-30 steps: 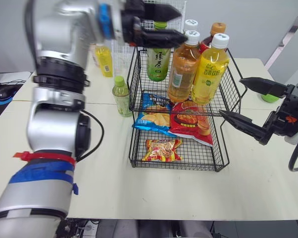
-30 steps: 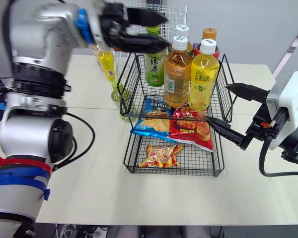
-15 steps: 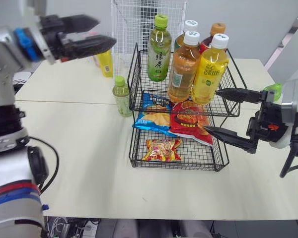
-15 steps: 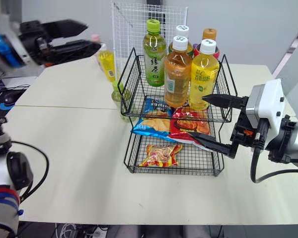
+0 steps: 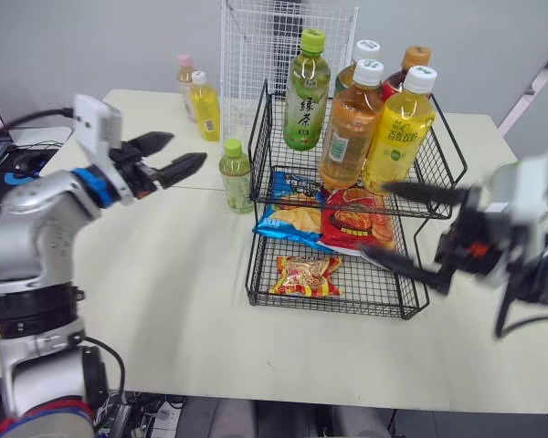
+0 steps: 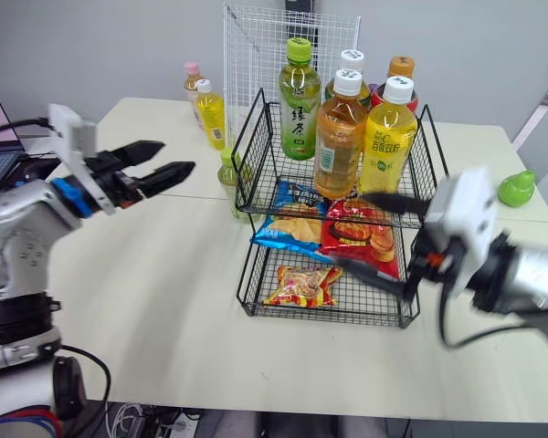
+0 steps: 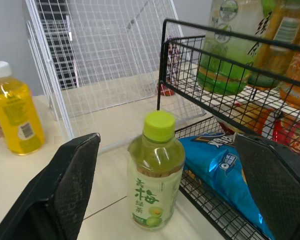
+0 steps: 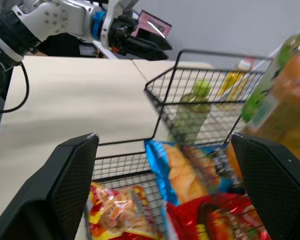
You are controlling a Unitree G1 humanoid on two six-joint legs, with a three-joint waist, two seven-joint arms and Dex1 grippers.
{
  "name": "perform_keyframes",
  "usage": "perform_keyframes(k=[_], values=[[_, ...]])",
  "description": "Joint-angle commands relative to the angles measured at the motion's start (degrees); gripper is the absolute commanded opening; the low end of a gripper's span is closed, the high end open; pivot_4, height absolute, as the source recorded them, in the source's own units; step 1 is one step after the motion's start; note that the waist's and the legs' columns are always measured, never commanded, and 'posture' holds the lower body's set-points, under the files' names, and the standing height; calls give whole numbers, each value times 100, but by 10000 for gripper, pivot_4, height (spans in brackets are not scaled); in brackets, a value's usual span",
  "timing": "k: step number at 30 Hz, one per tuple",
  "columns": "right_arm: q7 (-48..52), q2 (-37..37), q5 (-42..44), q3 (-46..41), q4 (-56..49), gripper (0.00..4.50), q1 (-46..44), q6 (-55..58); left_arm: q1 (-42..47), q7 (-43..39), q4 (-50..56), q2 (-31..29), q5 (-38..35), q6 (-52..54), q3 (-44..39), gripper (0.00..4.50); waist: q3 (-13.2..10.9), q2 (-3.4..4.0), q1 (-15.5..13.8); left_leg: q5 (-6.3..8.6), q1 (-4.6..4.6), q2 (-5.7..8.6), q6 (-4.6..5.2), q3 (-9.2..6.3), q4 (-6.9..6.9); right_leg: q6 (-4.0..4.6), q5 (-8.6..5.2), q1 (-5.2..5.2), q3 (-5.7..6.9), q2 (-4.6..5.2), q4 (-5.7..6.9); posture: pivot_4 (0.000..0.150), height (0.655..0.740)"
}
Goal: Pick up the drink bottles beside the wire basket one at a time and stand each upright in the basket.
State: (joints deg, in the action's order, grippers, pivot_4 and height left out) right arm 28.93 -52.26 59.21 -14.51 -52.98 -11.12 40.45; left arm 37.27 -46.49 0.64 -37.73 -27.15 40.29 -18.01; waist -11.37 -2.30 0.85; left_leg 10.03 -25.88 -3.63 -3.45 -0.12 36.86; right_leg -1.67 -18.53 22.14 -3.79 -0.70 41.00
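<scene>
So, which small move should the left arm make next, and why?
Probably advance the left gripper toward the small bottle. The gripper is open and empty, and the bottle stands upright beside the basket, lined up between its fingers but ahead of them.

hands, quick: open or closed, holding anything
Left hand: open, empty, facing the small bottle.
Right hand: open, empty, by the basket.

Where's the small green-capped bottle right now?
In the head views, the small green-capped bottle stands upright on the table, just beside the wire basket's left side, with the open left gripper pointing toward it.
</scene>
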Motion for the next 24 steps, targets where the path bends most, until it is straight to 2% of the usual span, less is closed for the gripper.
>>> perform_keyframes(k=[1,13,19,24], values=[[-600,115,-69,-98,-589,45000,60,-136,188,442,110,249,49,-353,48,44445,0,0,12,0,-1,1,0,4,1,0,0,3,-5,0,2,1500,7360],[-961,264,-689,-1,-687,45000,243,-399,70,651,13,350,16,-594,190,44445,3,-4,83,-1,11,2,0,9,4,-7,4,-8,-12,-3,-2,1500,7360],[-1200,445,-912,449,-702,45000,58,-435,186,1320,-262,838,475,-909,577,44445,3,-5,69,-1,12,4,0,9,7,-7,4,-10,-12,-2,-2,1500,7360],[-1168,506,-1038,548,-637,45000,-57,-417,735,1752,-1021,1256,764,-1167,801,44445,4,-6,62,-1,10,5,0,7,8,-7,4,-10,-11,-3,-2,1500,7360]])
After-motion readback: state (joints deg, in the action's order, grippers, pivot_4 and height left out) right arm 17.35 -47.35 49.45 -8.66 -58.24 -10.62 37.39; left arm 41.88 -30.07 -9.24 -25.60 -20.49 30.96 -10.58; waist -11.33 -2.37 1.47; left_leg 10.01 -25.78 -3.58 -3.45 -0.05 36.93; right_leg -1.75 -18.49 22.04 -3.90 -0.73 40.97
